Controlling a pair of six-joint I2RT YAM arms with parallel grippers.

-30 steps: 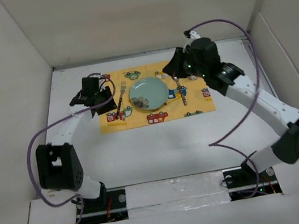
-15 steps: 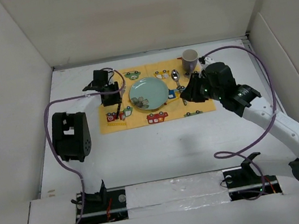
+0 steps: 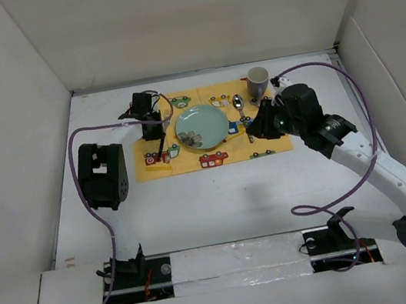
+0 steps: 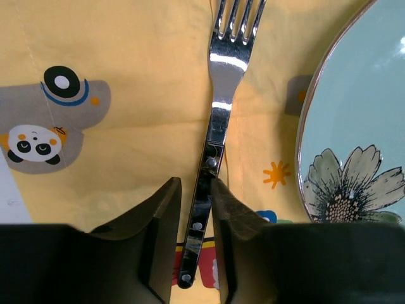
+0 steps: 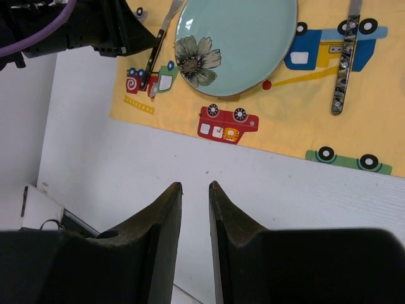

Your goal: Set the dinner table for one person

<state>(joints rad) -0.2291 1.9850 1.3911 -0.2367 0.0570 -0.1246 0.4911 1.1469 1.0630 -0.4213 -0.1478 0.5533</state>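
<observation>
The fork (image 4: 218, 120) is about to be pinched at its handle by the left gripper (image 4: 195, 183), seemingly for straightening beside the flowered plate (image 4: 361, 114) on the placemat (image 4: 126, 63) laid across the white dinner table (image 3: 195, 200), while the right gripper (image 5: 195, 187) is held slightly parted and empty above it.

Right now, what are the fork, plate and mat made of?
Fork: metal, probably steel; shiny, mirror glints; handle darker, riveted, material unclear.
Plate: likely glazed ceramic; glossy pale green, painted flower.
Mat: cloth, matte; faint folds, printed cars.
</observation>
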